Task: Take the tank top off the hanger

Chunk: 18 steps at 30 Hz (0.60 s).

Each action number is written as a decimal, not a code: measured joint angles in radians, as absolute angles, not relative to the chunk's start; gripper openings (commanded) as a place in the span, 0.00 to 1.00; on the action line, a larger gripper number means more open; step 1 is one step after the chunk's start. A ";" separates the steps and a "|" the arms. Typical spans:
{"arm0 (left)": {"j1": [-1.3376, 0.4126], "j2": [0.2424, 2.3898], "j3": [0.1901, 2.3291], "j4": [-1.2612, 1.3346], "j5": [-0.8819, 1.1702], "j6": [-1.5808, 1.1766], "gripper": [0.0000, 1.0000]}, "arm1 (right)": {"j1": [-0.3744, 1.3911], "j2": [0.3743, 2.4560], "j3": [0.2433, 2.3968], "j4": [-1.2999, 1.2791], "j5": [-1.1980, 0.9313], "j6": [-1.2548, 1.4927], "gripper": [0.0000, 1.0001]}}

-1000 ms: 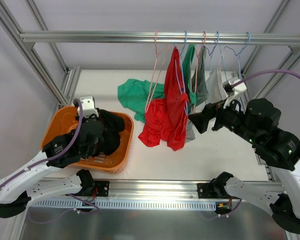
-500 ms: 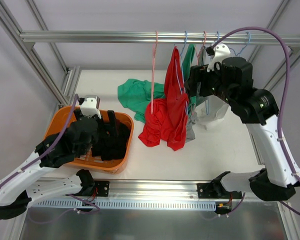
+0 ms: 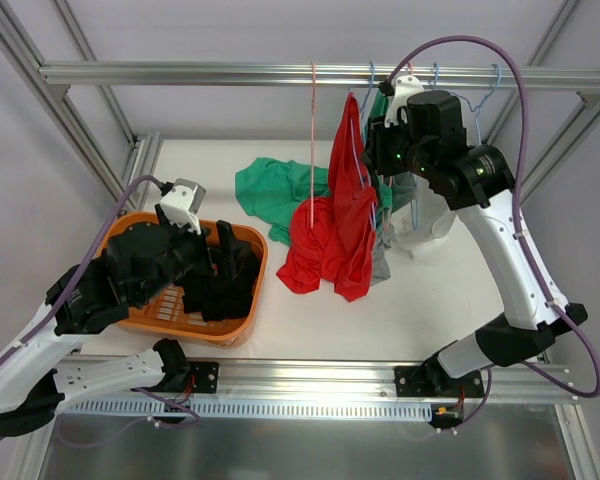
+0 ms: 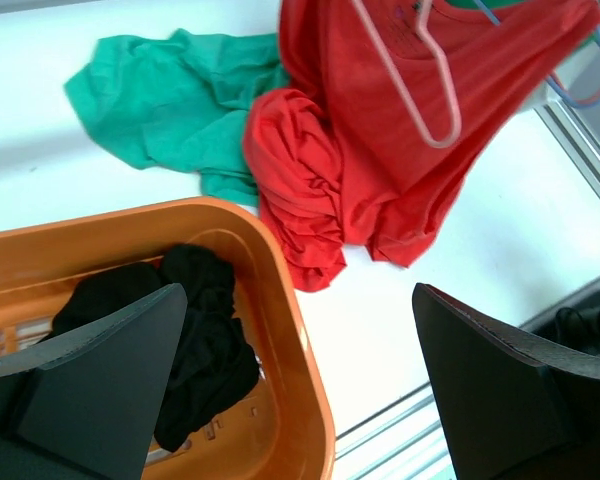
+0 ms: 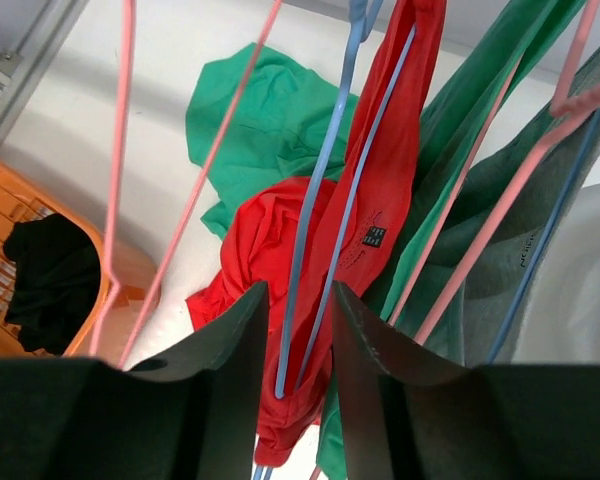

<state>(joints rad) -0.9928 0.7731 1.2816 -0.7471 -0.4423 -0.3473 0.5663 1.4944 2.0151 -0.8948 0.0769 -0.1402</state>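
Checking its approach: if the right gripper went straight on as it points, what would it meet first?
Probably the blue hanger, whose wire lies right ahead of the right gripper, with the red tank top hung on it; depth is unclear, so cloth might come first.

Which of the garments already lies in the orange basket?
The black garment, bunched inside the basket; the green garment and red garment are outside it.

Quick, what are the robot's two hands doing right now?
Left gripper: open, holding nothing, above the orange basket.
Right gripper: nearly closed, blue hanger in the gap; whether it grips cannot be told.
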 measured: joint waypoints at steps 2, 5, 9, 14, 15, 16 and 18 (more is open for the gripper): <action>-0.993 0.791 1.288 -0.747 -0.419 -0.344 0.99 | 0.566 1.509 2.015 -0.894 0.083 -0.141 0.27; -0.993 0.809 1.288 -0.748 -0.397 -0.338 0.99 | 0.566 1.528 2.014 -0.891 0.090 -0.132 0.22; -0.993 0.819 1.288 -0.748 -0.382 -0.330 0.99 | 0.566 1.530 1.998 -0.857 0.098 -0.114 0.15; -0.993 0.826 1.313 -0.758 -0.369 -0.327 0.99 | 0.566 1.530 1.972 -0.821 0.113 -0.086 0.00; -0.993 0.838 1.336 -0.762 -0.365 -0.324 0.99 | 0.566 1.529 1.966 -0.815 0.117 -0.081 0.00; -0.993 0.855 1.370 -0.765 -0.361 -0.321 0.99 | 0.567 1.527 1.961 -0.807 0.120 -0.075 0.00; -0.993 0.894 1.447 -0.762 -0.351 -0.308 0.99 | 0.567 1.518 1.945 -0.790 0.122 -0.063 0.00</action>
